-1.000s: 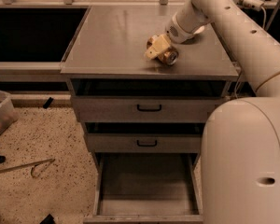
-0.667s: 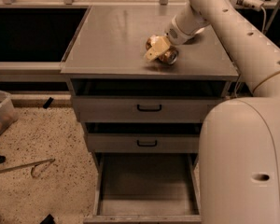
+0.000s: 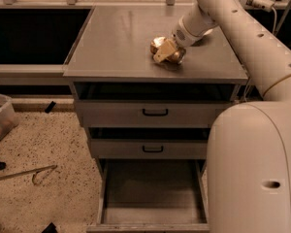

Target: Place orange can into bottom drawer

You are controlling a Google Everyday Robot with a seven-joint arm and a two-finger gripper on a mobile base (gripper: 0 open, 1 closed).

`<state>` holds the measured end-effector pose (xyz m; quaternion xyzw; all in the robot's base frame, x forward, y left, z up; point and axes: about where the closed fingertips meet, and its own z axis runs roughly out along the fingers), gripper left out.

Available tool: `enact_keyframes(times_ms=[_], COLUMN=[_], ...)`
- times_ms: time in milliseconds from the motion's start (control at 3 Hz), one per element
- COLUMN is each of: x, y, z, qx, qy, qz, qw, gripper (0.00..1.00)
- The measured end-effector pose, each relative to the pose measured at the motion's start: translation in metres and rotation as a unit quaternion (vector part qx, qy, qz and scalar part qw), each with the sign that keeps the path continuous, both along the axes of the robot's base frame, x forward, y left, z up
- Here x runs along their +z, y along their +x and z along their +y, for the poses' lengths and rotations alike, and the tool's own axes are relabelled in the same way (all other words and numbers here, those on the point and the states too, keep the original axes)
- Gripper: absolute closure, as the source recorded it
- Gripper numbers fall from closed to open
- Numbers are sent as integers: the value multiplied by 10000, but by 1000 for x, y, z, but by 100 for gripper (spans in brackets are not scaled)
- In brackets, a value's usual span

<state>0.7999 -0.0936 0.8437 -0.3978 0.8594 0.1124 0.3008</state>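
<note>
The orange can (image 3: 177,57), shiny orange-gold, lies on the grey cabinet top (image 3: 121,38) near its middle right. My gripper (image 3: 165,51) reaches down to it from the right, and a cream finger (image 3: 162,53) lies across the can, so the can shows on both sides of it. The gripper is closing on the can, which still rests on the top. The bottom drawer (image 3: 153,191) is pulled open at the foot of the cabinet; its grey floor is bare.
Two shallower drawers with black handles (image 3: 155,112) (image 3: 153,149) sit shut above the open one. My white arm (image 3: 254,174) fills the right foreground beside the drawer. A plastic bin (image 3: 0,119) and a metal rod (image 3: 24,174) lie on the speckled floor at left.
Almost nothing has moved; the gripper stays at the can on the cabinet top.
</note>
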Motion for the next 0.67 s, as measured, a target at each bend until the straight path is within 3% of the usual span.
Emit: enact_keyframes(times_ms=[333, 667], x=[20, 60], y=[-21, -68], z=[-2, -20], qx=[266, 468], qy=[-239, -370], qz=[-80, -386], qw=[9993, 9975], gripper=[65, 89])
